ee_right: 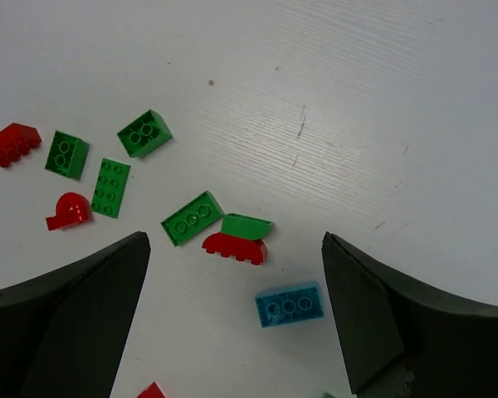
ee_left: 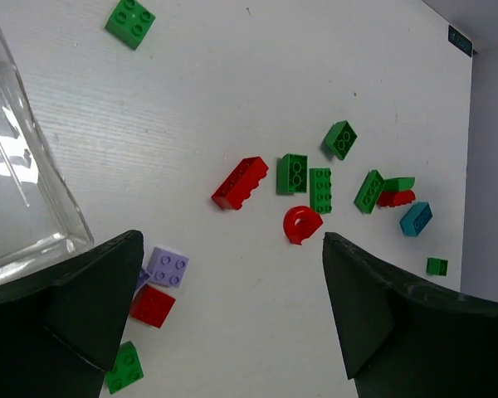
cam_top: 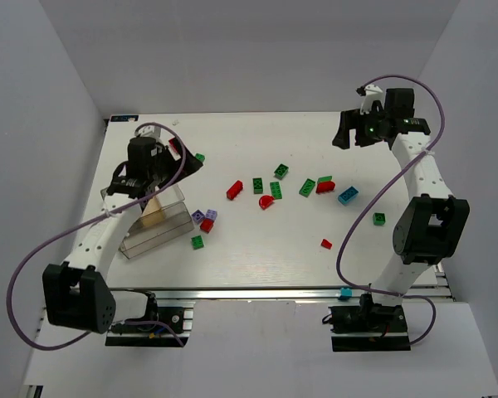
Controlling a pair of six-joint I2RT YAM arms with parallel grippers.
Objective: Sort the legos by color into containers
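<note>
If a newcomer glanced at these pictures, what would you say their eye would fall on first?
The bright legos scattered across the middle of the white table: mostly green and red, with one teal-blue brick toward the right. Next, the clear container at the left, a tan block inside, half under the left arm. The left fingers and right fingers stand wide open, holding nothing.

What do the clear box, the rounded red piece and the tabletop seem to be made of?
Clear box: probably hard plastic, glossy; see-through, and its walls catch bright reflections. Rounded red piece: moulded plastic, smooth, with a faint sheen. Tabletop: white, matte, with a fine straight grain; painted wood or laminate, unclear which.
</note>
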